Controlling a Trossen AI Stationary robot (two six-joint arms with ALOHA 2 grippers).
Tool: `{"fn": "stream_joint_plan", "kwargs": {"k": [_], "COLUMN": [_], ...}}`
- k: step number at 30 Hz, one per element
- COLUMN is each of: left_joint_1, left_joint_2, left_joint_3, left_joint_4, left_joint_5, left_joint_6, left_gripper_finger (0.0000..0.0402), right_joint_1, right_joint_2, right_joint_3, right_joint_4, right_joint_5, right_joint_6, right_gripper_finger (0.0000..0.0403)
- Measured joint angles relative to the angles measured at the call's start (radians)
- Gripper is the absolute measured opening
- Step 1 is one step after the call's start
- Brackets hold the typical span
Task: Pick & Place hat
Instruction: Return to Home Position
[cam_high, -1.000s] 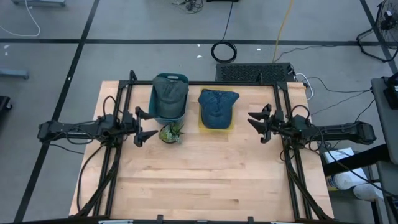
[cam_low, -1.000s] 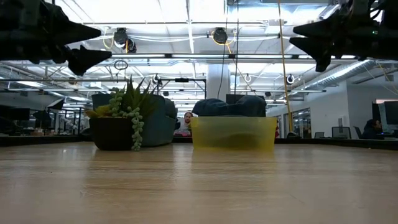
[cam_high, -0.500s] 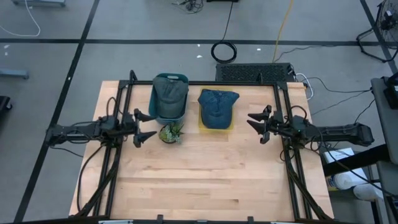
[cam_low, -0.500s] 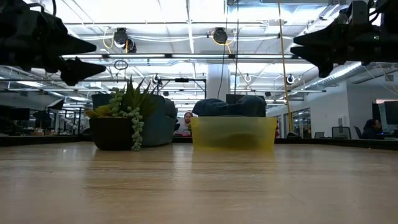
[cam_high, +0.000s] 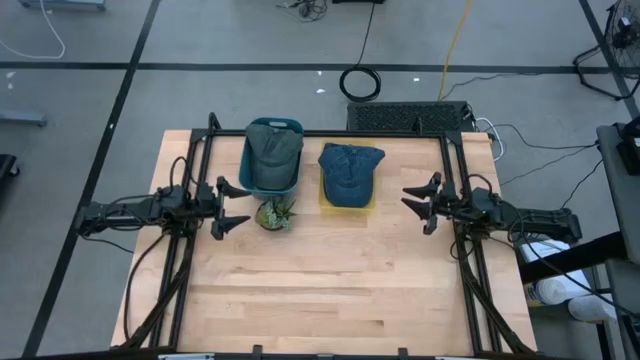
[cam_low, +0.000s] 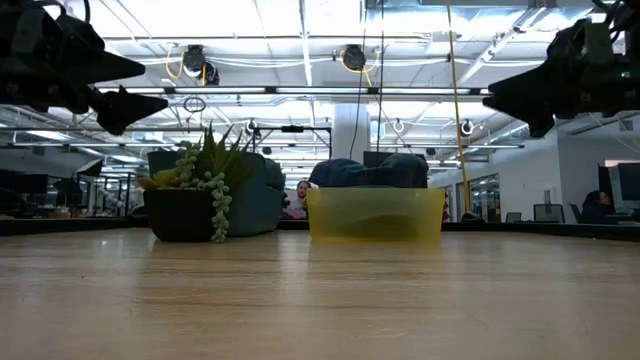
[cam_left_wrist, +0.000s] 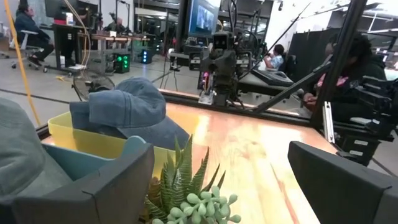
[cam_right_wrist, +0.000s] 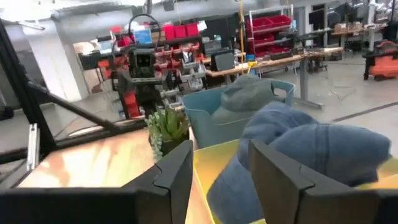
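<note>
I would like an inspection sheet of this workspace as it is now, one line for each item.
Surface: wooden table, no marks seen.
Job's things: grey cap in blue bin; denim cap on yellow bin.
Clutter: potted plant in front of the blue bin.
Grippers: left gripper and right gripper open, empty, raised at the table's sides.
Cables: black coil and yellow cable on the floor.
Surroundings: person far behind the bins.

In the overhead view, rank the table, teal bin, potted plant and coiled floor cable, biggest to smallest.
1. Table
2. Teal bin
3. Potted plant and coiled cable look about alike; the cable lies farther from the camera, so no ranking.
</note>
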Motion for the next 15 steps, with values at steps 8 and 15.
{"fn": "stream_joint_plan", "kwargs": {"k": [8,15], "left_joint_1": [0.002,0.002], "left_joint_2": [0.011,0.034], "left_joint_3": [0.000,-0.001], "left_joint_4": [-0.003,-0.003], "left_joint_5": [0.000,0.000], "left_joint_6": [-0.018,-0.009], "left_gripper_finger": [0.0379,0.0379], "right_joint_1": [0.000,0.000], "right_joint_2": [0.000,0.002], "right_joint_3": [-0.002,-0.002], "right_joint_4": [-0.021,-0.045], "right_joint_5": [-0.023,-0.077], "right_joint_6": [-0.003,-0.028], "right_gripper_finger": [0.0141,0.0141]}}
